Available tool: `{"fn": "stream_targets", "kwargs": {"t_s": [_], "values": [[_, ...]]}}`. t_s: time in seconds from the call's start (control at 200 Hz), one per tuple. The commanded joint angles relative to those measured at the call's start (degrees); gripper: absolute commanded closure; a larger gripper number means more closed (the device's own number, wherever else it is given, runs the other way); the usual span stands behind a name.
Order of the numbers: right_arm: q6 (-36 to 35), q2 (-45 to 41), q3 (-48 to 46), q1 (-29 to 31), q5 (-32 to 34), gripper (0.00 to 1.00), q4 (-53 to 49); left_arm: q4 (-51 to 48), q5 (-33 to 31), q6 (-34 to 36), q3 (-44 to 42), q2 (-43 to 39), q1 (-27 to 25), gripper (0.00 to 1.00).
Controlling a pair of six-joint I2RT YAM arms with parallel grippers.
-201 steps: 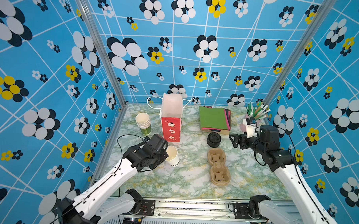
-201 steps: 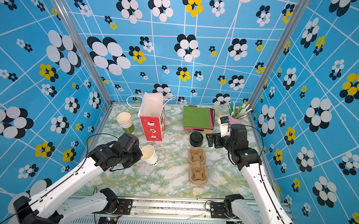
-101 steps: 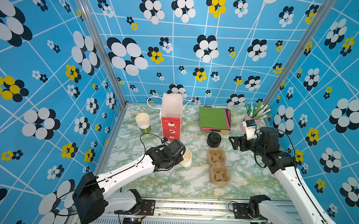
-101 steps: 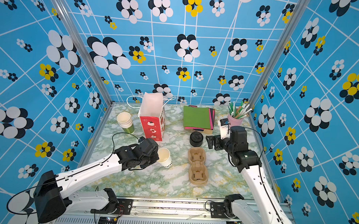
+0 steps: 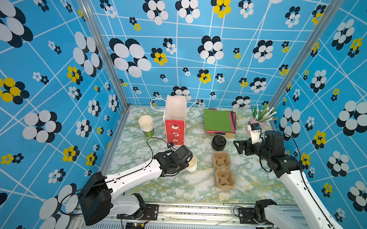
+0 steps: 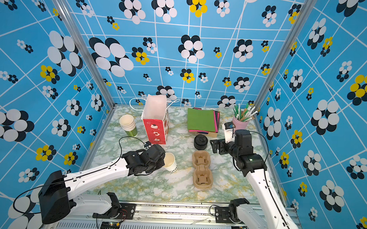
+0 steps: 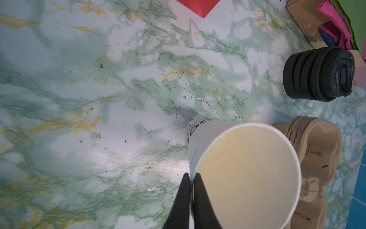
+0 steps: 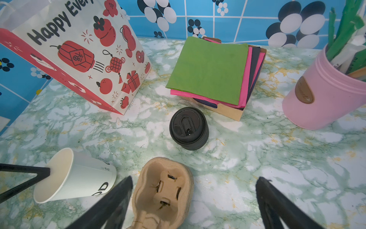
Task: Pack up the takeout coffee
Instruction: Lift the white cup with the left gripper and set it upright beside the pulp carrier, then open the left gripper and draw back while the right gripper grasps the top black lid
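So going left to right: the stack of cream-and-green cups (image 5: pixel 146 126) is sitting at the back left, and the red-and-white paper bag (image 5: pixel 174 127) is standing open right next to it, nobody touching either. In front of the bag the left gripper (image 7: pixel 191 175) is pinching the rim of the white cup (image 5: pixel 192 164), one finger inside and one outside, clamped right on the paper wall. The cup is tilting toward that arm, low over the marble table (image 5: pixel 135 155) and just left of the pulp carrier (image 5: pixel 223 173); I can't tell if its base is touching down. It's got no lid on and it's looking empty inside. Behind the carrier the stack of black lids (image 5: pixel 218 142) is waiting, with the napkins (image 5: pixel 218 120) just beyond it. Then the right gripper (image 5: pixel 240 146) is hovering near the lids with its jaws spread wide, holding nothing, and the pink straw holder (image 5: pixel 254 121) is sitting in the back right corner. My read is we're in the cup-placing bit, early on: next it's probably needing to stand the cup upright, in a carrier pocket or beside it, and let go gently so the thin rim isn't creasing, while the right arm is going for a lid.
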Motion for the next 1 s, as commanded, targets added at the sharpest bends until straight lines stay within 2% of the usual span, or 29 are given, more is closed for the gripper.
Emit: {"fn": "stream_targets", "kwargs": {"t_s": [0.0, 0.19, 0.285, 0.52, 0.655, 0.785, 0.885, 0.994], "values": [[-0.2, 0.2, -1.1, 0.6, -0.7, 0.01, 0.0, -1.2, -0.9, 0.8, 0.4, 0.5, -0.4, 0.86], [-0.5, 0.7, -1.0, 0.6, -0.9, 0.01, -0.4, -2.1, -1.5, 2.7, 2.7, 0.4, -0.3, 0.71], [-0.8, 1.4, -0.2, 0.6, -0.9, 0.01, -1.5, -3.3, -3.8, 5.3, 4.7, -0.2, -0.2, 0.63], [0.1, 6.5, 3.9, 1.3, 0.4, 0.02, -2.9, -2.8, -6.6, 15.8, 8.5, -4.4, 1.6, 0.42], [0.1, 11.9, 7.7, 3.6, 3.0, 0.02, -4.1, -2.4, -6.7, 21.9, 7.7, -8.6, 4.0, 0.30], [-0.2, 17.7, 10.8, 6.7, 6.3, 0.02, -4.1, -0.7, -6.9, 27.2, 5.2, -14.6, 6.5, 0.12], [-0.2, 22.5, 13.4, 8.8, 8.9, 0.02, -4.0, 2.1, -3.8, 31.0, 2.0, -19.5, 9.1, 0.03], [0.1, 27.6, 16.1, 10.4, 11.0, 0.03, -4.0, 6.5, 5.3, 34.4, -2.4, -24.4, 13.6, 0.01]]}}
